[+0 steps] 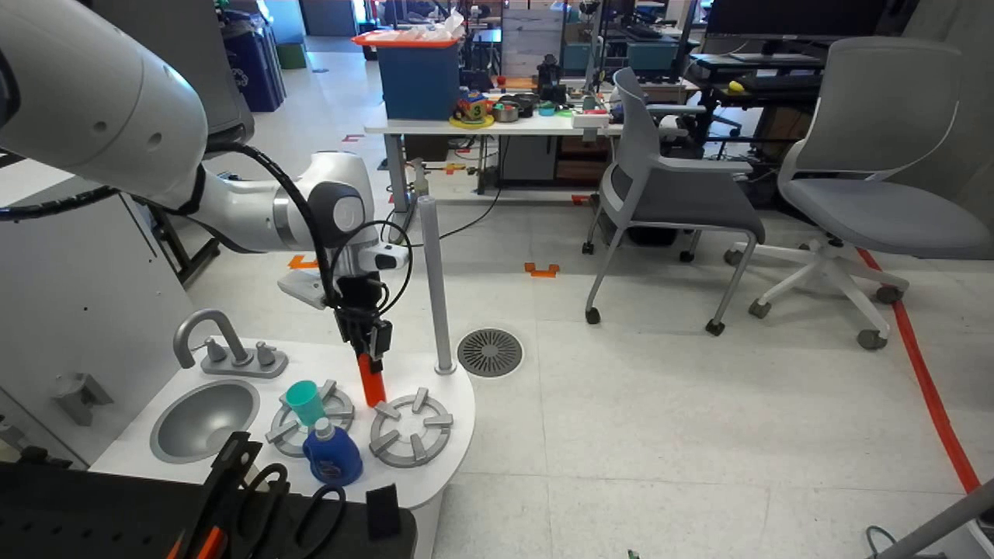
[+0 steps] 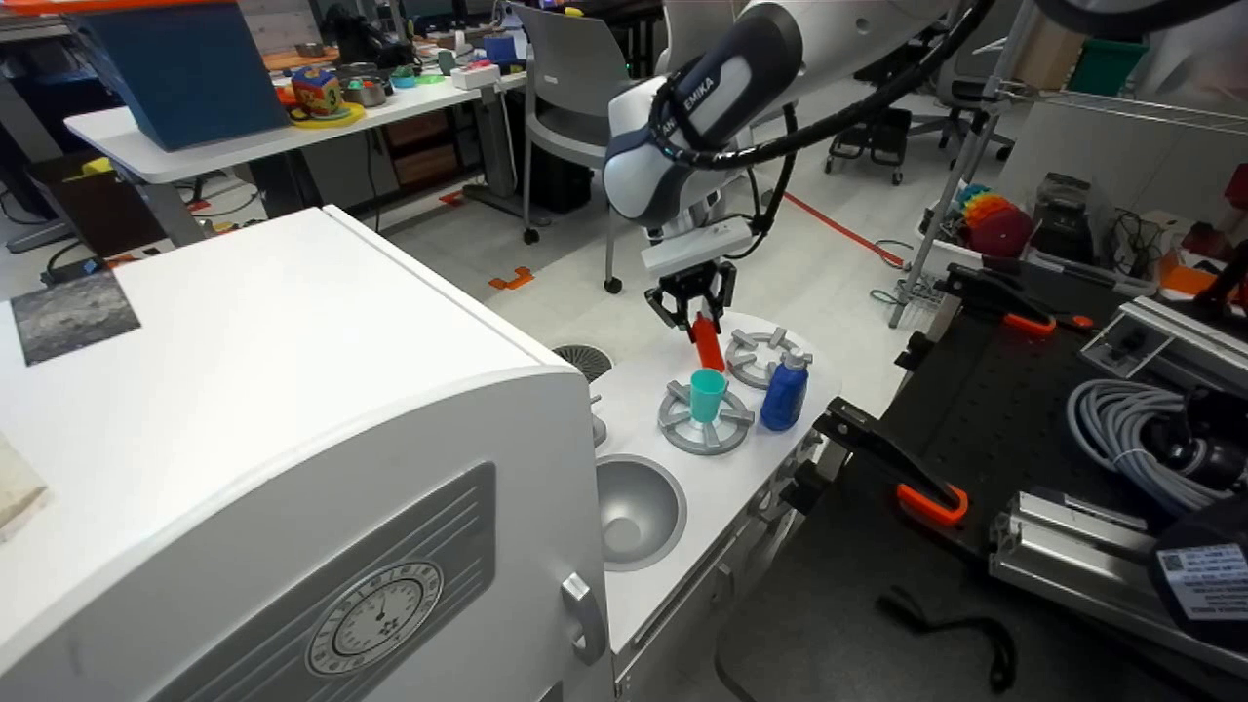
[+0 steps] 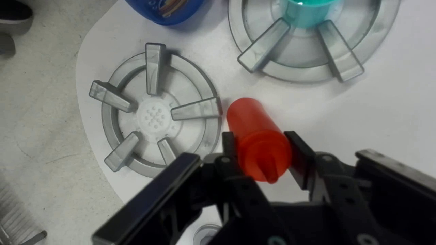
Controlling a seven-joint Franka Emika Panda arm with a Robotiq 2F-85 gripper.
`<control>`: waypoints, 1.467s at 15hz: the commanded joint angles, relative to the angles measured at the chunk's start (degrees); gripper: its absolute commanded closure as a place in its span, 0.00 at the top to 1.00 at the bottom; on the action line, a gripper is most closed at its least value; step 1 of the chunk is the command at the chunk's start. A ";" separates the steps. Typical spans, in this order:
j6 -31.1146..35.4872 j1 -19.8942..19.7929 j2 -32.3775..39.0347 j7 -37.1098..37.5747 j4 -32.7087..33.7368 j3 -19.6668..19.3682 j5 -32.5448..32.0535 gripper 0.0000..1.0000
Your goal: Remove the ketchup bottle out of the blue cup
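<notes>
Fingers (image 3: 304, 160) grip slim red-orange plastic bottle (image 3: 259, 139), long axis tilted, base below, apart from round teal plastic cup (image 2: 706, 398).

White countertop (image 2: 707, 485) here, rounding off at the end away from the sink (image 1: 206, 423)! That grey bowl is set down into the surface, the faucet (image 1: 242, 355) and its 2 handles (image 1: 266, 355) right beside it. On to the inner burner (image 3: 298, 51), nearer the sink, and there's the blue cup (image 2: 707, 398), upright on top. Next along, the outer burner (image 3: 155, 114), 5 prongs (image 3: 110, 97) around its ring. Close to both, toward the front edge, the dark blue bottle (image 1: 332, 458) stands upright. A grey post (image 1: 435, 287) rises by the curved edge. And the ketchup bottle (image 3: 251, 117)? Lower end beside the outer burner; whether it touches the countertop, hard to tell.
</notes>
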 commanded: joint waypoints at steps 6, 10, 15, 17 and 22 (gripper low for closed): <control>-0.16 1.25 0.00 3.66 -0.32 -1.01 -1.75 1.00; -2.88 0.58 0.00 3.51 0.59 0.90 0.24 1.00; -15.15 -0.02 -0.05 6.69 3.55 3.62 4.70 1.00; -19.45 -0.61 -0.14 6.28 5.42 5.33 6.73 1.00; -26.50 0.11 -0.69 6.33 5.55 5.09 6.72 1.00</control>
